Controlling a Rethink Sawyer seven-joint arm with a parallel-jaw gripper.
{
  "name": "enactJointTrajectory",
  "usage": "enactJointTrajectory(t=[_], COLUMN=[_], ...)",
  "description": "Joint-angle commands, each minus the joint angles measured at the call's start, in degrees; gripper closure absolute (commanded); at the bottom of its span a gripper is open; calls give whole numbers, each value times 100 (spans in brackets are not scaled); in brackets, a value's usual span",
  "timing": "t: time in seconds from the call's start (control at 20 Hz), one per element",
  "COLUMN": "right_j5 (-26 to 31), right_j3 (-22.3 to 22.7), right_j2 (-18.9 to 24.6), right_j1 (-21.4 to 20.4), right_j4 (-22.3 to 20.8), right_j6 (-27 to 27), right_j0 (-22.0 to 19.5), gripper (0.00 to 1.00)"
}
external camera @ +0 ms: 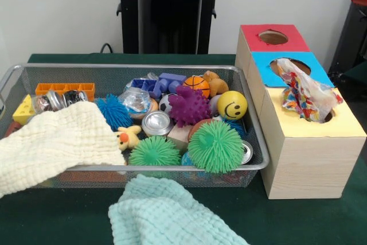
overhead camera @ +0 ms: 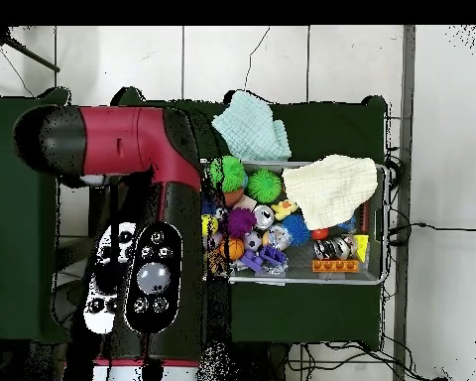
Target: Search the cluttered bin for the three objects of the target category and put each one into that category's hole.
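**Bin full, bag stuck in yellow hole, gripper not visible**

Wire mesh bin sits on the green table, packed with clutter. A cream cloth is draped over its left front corner in the front view, spilling outside the rim. A mint cloth lies on the table just in front of the bin, apart from it.

In the bin: two green spiky balls at the front, a purple spiky toy mid-bin, a blue spiky ball left of centre, a yellow smiley ball toward the right, a small basketball behind it, a metal can, a small yellow duck at the cloth's edge, an orange block and a cheese wedge at the far left, blue bricks at the back.

Wooden sorting box stands just right of the bin, with red, blue and yellow tops, one hole each. A crinkled patterned plastic bag hangs half in the yellow section's hole, its upper part lying over the blue section's hole. Red hole shows nothing in it.

Overhead: the red and black arm covers the box side of the table, beside the bin. Gripper is not seen in either view, so I can't tell its opening or whether it holds anything.
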Motion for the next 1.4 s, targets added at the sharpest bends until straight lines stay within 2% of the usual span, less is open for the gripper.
enactJointTrajectory(t=[0.05, 0.3, 0.5, 1.0, 1.4], right_j5=[-789, -1290, -1333, -1062, -1470], right_j3=[1138, 1667, 1849, 1957, 2050], right_j2=[629, 653, 648, 589, 632], right_j1=[50, -110, -211, -484, -312], right_j4=[-250, -335, -315, -442, -517], right_j6=[-153, -139, -104, -195, 56], right_j0=[-293, -342, -356, -392, -285], gripper=[100, 100, 100, 100, 100])
